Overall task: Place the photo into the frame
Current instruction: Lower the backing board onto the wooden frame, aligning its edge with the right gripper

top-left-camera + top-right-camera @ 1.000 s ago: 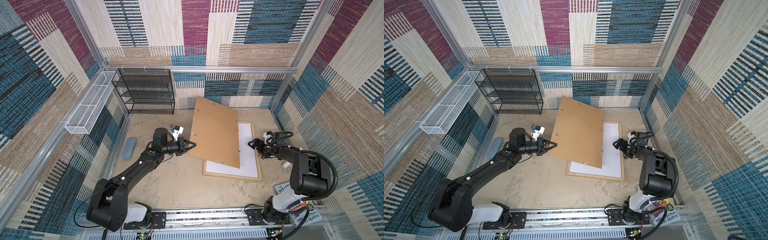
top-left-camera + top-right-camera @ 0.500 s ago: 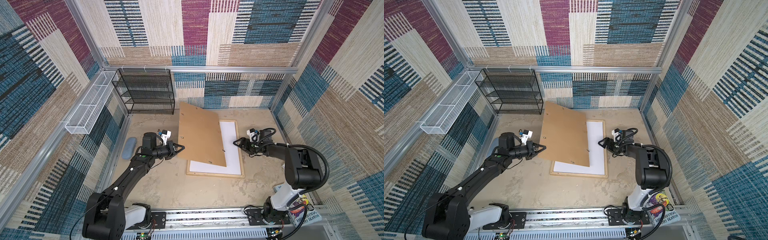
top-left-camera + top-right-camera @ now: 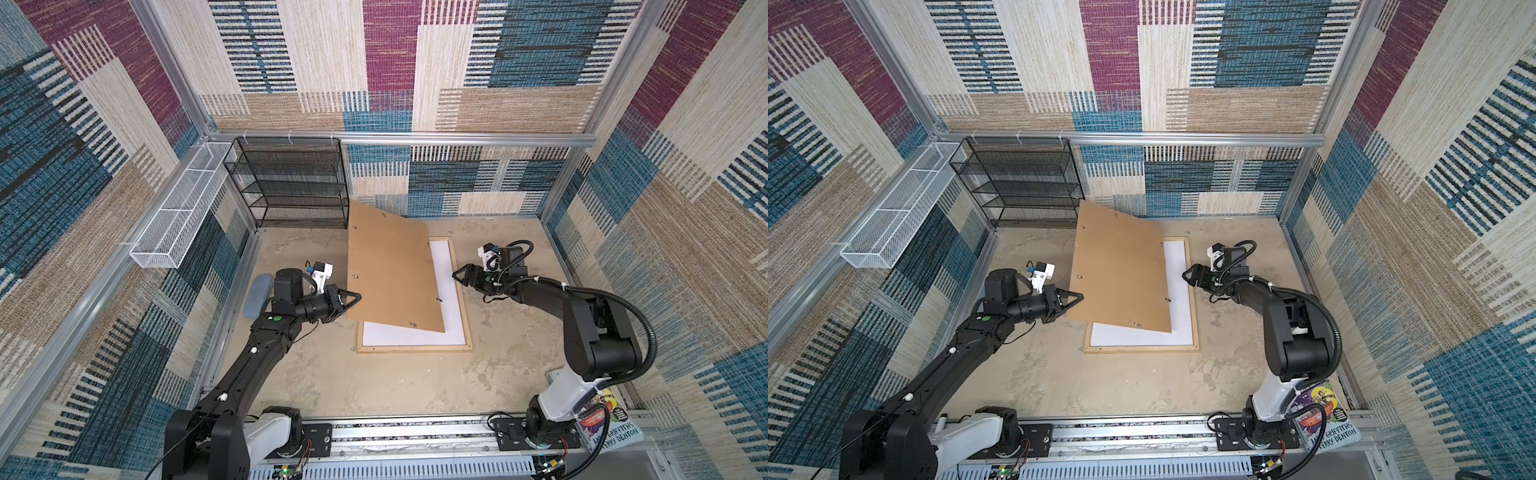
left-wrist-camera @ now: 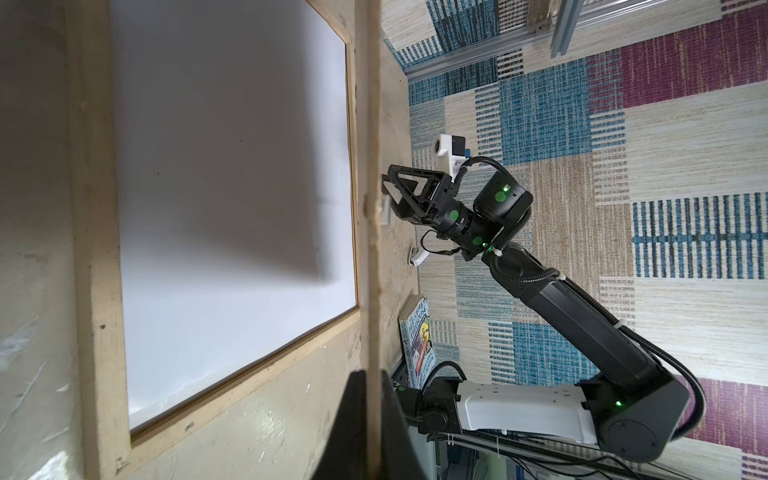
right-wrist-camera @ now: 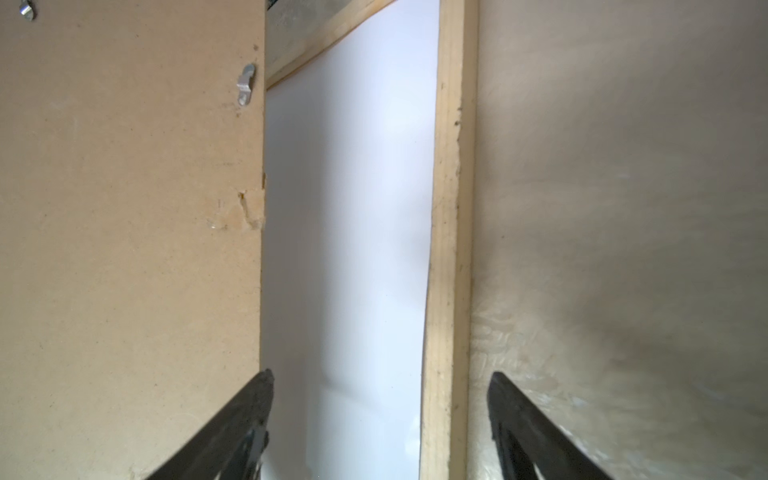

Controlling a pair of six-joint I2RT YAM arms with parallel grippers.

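The frame (image 3: 415, 348) (image 3: 1142, 348) lies flat on the table, its inside filled by a plain white sheet (image 3: 449, 299) (image 5: 349, 208). The photo's picture side is out of view. A brown backing board (image 3: 390, 270) (image 3: 1117, 270) hangs tilted over the frame's left part. My left gripper (image 3: 358, 296) (image 3: 1080, 296) (image 4: 373, 424) is shut on the board's left edge, which appears edge-on in the left wrist view. My right gripper (image 3: 455, 274) (image 3: 1185, 274) (image 5: 381, 376) is open at the frame's right rail (image 5: 451, 208), which runs between its fingers in the right wrist view.
A black mesh shelf (image 3: 291, 183) stands at the back left, with a white wire basket (image 3: 178, 208) on the left wall. A blue-grey oblong pad (image 3: 259, 295) lies beside the left arm. A book (image 3: 606, 424) sits at the front right corner.
The frame and the board above it have shifted left across the table. Both grippers moved left with them, and the right jaws have narrowed a little.
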